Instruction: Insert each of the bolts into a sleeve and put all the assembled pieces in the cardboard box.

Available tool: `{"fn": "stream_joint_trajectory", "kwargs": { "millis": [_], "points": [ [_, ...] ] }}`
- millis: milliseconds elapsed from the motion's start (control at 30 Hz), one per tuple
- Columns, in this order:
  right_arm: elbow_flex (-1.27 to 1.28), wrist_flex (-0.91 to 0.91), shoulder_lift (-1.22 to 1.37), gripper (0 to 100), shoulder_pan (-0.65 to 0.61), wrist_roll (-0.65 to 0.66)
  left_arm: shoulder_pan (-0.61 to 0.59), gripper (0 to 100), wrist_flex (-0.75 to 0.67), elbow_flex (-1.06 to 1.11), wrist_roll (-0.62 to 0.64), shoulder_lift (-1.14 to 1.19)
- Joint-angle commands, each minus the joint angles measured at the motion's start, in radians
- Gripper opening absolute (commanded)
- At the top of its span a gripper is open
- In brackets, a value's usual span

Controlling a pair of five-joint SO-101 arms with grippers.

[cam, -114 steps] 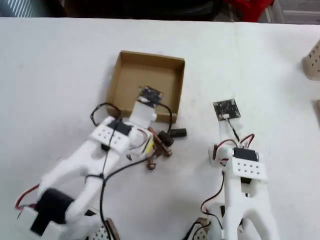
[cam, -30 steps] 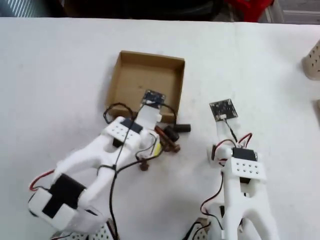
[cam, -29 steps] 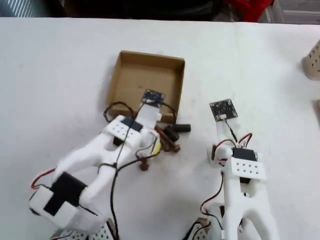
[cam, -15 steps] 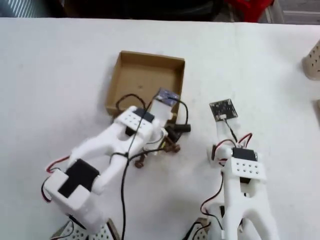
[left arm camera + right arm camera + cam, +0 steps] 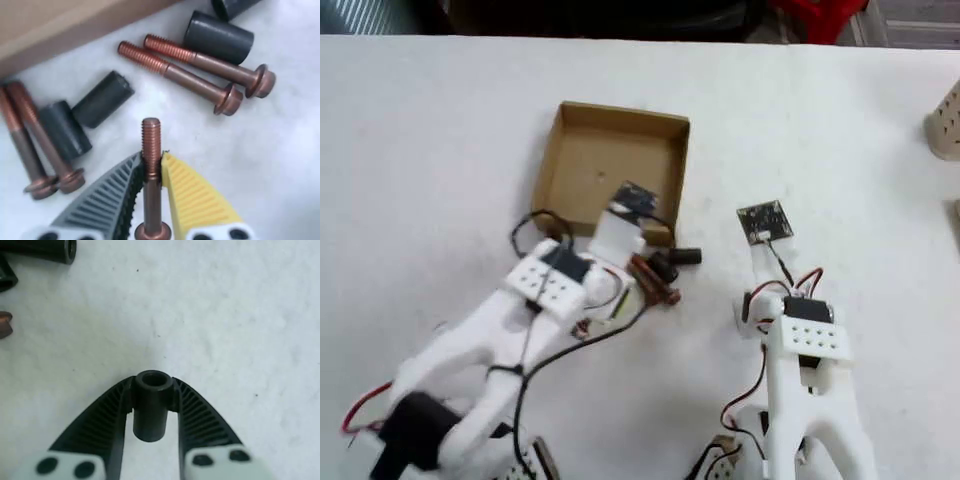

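Gripping on both sides: left end effector (image 5: 151, 159) pinches a bolt (image 5: 151, 136) by the shank, right end effector (image 5: 152, 390) pinches a sleeve (image 5: 151, 415).
Loose bolts (image 5: 200, 82) and loose sleeves (image 5: 102, 97) lie on the desk (image 5: 430, 130) just beside the cardboard box (image 5: 620, 115), under the held bolt. The left wrist partly hides the box's near wall.

White arms (image 5: 805, 400), black cables (image 5: 513, 236), ribbed grey-yellow end effector (image 5: 151, 159).

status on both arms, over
Left pincer shut on bolt. Right pincer shut on sleeve. Cardboard box: no assemblies seen. Spare bolts, sleeves loose beside it.
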Motion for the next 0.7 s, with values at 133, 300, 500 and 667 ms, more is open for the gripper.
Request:
{"fn": "stream_joint_trajectory", "kwargs": {
  "millis": [133,300,500,667],
  "points": [
    [-0.008,-0.016,-0.016,1.7,-0.004,0.014,-0.326,2,-0.009,0.107,-0.005,-0.456],
    [-0.006,-0.016,-0.016,1.7,-0.004,0.014,-0.618,2,-0.015,0.123,0.025,-0.535],
    [-0.006,-0.016,-0.016,1.7,-0.005,0.014,-0.954,2,-0.046,0.130,0.315,-0.533],
    [-0.006,-0.016,-0.016,1.7,-0.005,0.014,-1.081,2,-0.109,0.120,0.330,-0.410]
  ]
}}
